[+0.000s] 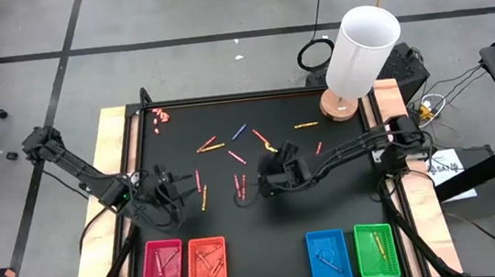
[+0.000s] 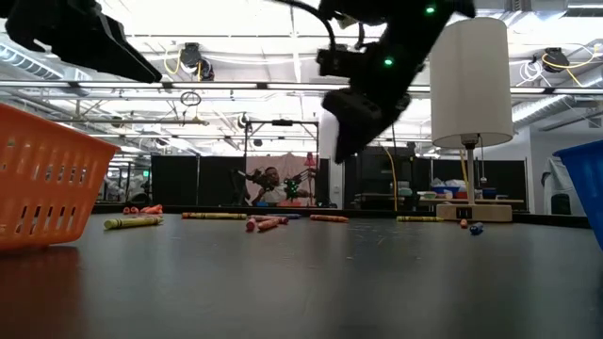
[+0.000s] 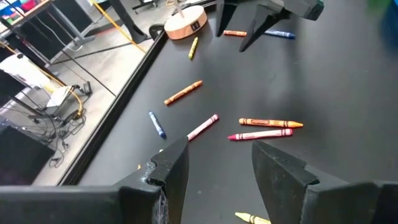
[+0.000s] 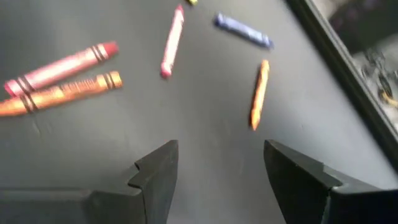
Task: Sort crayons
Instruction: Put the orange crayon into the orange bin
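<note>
The black desk holds many loose crayons; trays hold few. Left end effector and right end effector hover open, empty.

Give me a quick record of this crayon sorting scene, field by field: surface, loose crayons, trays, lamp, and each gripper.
surface: black table mat
loose crayons: crayons scattered across the mat's middle and far part
trays: pink tray and orange tray at the near left, blue tray and green tray at the near right; pink and orange each hold a few crayons, blue and green just one each
lamp: white-shaded lamp on a round wooden base, far right corner
left gripper: jaws open, empty, above the mat's left side
right gripper: jaws open, empty, above the mat's centre
</note>
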You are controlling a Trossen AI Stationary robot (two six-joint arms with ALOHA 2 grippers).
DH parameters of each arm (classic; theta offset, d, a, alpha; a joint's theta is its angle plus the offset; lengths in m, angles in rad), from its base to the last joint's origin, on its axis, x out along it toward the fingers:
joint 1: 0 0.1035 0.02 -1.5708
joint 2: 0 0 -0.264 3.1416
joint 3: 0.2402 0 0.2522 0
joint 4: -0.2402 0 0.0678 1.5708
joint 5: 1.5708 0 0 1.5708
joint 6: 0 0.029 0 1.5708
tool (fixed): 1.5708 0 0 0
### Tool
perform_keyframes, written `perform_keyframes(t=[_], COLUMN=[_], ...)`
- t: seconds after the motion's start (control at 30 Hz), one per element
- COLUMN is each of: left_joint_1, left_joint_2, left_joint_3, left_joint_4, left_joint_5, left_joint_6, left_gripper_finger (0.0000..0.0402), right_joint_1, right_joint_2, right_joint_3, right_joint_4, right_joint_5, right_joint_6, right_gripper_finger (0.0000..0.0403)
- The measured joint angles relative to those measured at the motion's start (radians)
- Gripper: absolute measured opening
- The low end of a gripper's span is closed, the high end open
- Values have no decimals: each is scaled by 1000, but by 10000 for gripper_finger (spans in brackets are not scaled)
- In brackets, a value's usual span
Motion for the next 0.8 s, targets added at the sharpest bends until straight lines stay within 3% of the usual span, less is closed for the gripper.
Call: perform_keyframes(t=[0.17,0.43,0.8], left_joint_1=[3,3,3], left_joint_2=[0,0,0], left_joint_3=[0,0,0], left_joint_4=[0,-2,-4], left_joint_5=[16,17,52], left_joint_6=[-2,-2,2], left_gripper_finger=[175,175,175], right_joint_1=[-62,-188,-339], right_joint_2=[0,33,154], right_joint_3=[0,0,0], right_joint_4=[119,225,361], right_joint_5=[-11,-112,-218], right_joint_6=[-143,-280,-271], right_gripper_finger=[222,222,222])
